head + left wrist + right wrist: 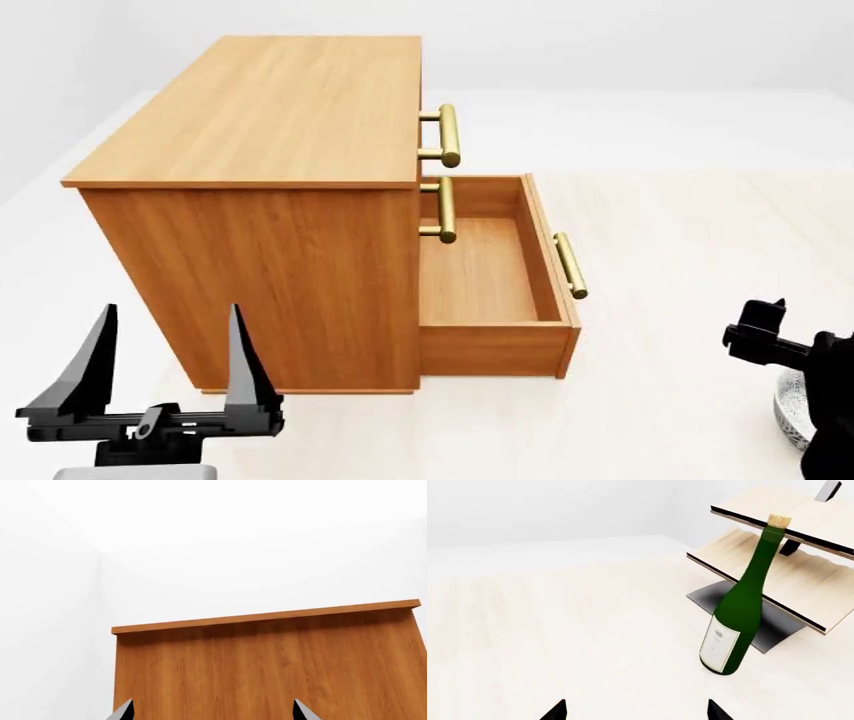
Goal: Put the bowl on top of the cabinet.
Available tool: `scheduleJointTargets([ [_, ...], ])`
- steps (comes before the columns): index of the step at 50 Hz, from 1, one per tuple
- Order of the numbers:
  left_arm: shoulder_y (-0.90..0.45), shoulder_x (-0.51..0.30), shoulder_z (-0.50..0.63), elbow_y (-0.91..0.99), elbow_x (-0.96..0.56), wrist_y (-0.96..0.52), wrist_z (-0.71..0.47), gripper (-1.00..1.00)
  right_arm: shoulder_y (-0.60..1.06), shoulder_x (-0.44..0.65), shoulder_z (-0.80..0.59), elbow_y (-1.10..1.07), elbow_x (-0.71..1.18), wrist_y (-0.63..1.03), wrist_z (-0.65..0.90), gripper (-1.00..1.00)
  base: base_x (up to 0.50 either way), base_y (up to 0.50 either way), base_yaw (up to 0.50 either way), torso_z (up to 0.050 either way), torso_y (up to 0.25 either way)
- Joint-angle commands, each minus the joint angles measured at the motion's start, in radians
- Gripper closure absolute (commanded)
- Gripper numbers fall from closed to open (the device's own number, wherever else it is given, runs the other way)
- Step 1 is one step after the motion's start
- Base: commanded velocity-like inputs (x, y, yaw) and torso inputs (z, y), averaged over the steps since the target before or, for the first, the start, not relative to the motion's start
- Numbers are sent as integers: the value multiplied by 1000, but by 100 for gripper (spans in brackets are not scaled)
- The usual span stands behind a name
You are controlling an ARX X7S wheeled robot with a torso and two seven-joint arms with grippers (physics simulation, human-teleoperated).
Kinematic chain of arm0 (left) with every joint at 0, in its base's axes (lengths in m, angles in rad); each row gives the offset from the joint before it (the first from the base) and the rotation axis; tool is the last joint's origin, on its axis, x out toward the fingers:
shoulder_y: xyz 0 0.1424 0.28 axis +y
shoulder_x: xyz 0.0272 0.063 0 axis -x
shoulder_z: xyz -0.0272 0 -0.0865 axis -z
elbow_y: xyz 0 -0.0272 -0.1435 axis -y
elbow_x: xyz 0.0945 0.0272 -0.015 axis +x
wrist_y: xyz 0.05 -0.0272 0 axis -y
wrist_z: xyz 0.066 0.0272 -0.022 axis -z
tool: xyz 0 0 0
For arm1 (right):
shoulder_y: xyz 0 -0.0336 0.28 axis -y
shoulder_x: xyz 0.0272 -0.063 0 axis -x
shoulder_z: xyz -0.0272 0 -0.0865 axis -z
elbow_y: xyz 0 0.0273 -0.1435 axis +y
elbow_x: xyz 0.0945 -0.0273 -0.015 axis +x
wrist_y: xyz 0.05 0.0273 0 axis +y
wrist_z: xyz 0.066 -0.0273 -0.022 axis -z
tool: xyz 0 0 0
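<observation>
- Standing on the pale floor, the large orange-brown wooden cabinet (267, 190) has a flat top with nothing on it, and it serves here as the landmark.
- Its lower drawer (491, 275) is pulled out at the cabinet's right side, and the brass bar handles (447, 135) show on the drawer fronts.
- The left gripper (167, 345) is in front of the cabinet's plain side panel, low near its base, with the two dark fingers (247, 360) pointing up and spread wide apart, holding nothing.
- In the left wrist view, only two finger tips show against the same wooden side panel (267, 665), with a wide gap between them.
- The right gripper (767, 335) is well apart from the cabinet, beyond the open drawer; in the head view its jaws are not clear, but in the right wrist view the two tips (557, 711) stand wide apart with nothing between them.
- The small white bowl with blue-grey pattern (795, 405) is only partly seen, on the floor far from the cabinet, just beside the right arm.
- A dark green glass wine bottle with a cork (740, 615) stands near a slanted light-wood two-tier rack (787, 575) in the right wrist view.
</observation>
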Motion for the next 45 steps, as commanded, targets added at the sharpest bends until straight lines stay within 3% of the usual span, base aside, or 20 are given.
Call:
scheduleJointTargets([
  [1, -1, -3, 2, 0, -2, 0, -3, -100, 12, -5, -8, 34, 6, 9, -3, -100, 0, 0, 0, 0, 0],
  [45, -1, -10, 13, 1, 4, -2, -16, -100, 0, -27, -56, 167, -28, -39, -20, -100, 0, 0, 0, 0, 0],
])
